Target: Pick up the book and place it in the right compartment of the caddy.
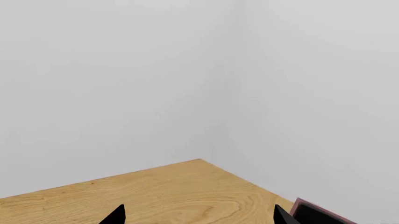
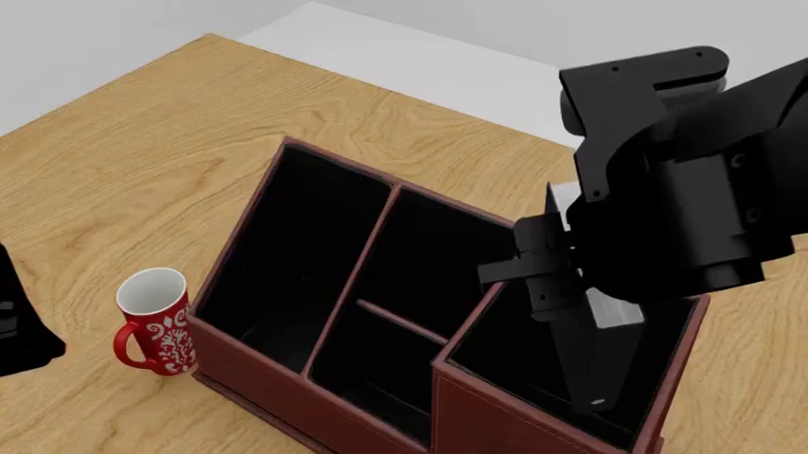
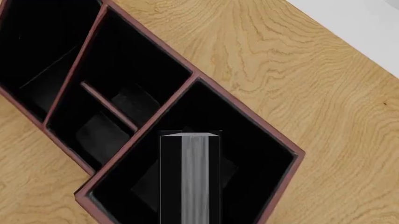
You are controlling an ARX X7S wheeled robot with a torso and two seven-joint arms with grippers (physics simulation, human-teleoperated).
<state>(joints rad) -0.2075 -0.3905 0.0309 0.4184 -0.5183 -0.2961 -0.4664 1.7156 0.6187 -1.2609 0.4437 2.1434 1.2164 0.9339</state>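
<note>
Caddy: the dark red caddy (image 2: 253, 378) sits on the wooden bench (image 2: 151, 142); its long section and split middle section hold only black lining.
Right compartment: the taller-walled right compartment (image 3: 262, 135) has the book (image 3: 190, 177) lowered into it.
Book: black covers, white page edges, upright, long axis pointing down into the compartment.
Right gripper (image 2: 593, 378): jaws clamped on the book.
Left gripper (image 1: 199, 217): jaws spread wide, holding nothing.
Mug: a red mug (image 2: 154, 322) stands just beside the caddy.

No readable text, label, brand or number shows; the red mug (image 2: 154, 322) bears only a white ornament.
</note>
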